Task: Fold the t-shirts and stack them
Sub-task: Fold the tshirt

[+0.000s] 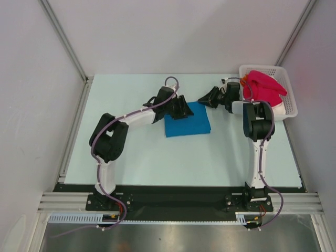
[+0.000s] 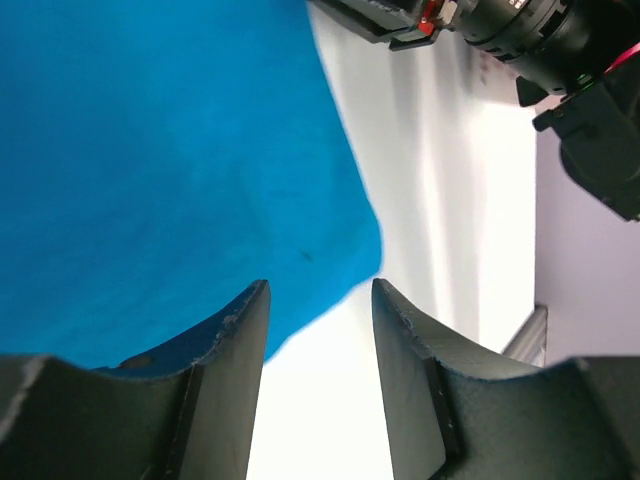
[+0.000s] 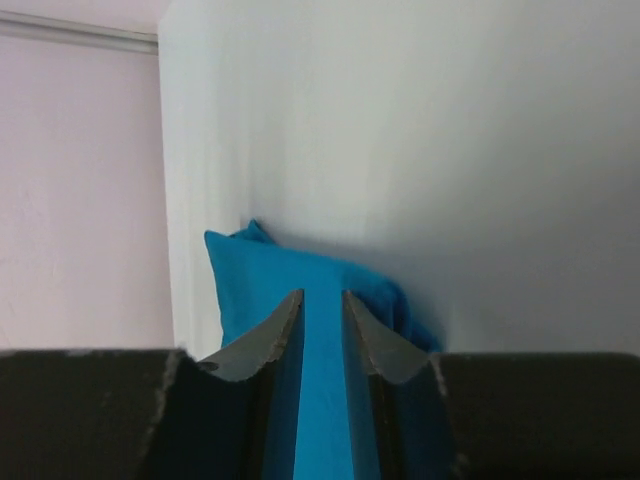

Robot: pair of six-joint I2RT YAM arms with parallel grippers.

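A bright blue t-shirt (image 1: 187, 122) lies folded flat in a rectangle at the table's middle. My left gripper (image 1: 184, 107) hovers over its far left edge, open and empty. In the left wrist view (image 2: 320, 285) the jaws stand wide apart, with the blue shirt (image 2: 150, 150) to their left and bare table between them. My right gripper (image 1: 207, 98) is at the shirt's far right corner. In the right wrist view (image 3: 322, 293) its jaws stand a narrow gap apart, with the blue shirt (image 3: 290, 265) lying beyond them. A crimson-pink t-shirt (image 1: 263, 86) lies heaped in the basket, with a bit of orange cloth (image 1: 243, 80) beside it.
The white lattice basket (image 1: 287, 107) stands at the table's far right corner, next to the right arm's elbow. Grey walls close in the table on three sides. The right arm's black wrist (image 2: 590, 90) shows at the top right of the left wrist view.
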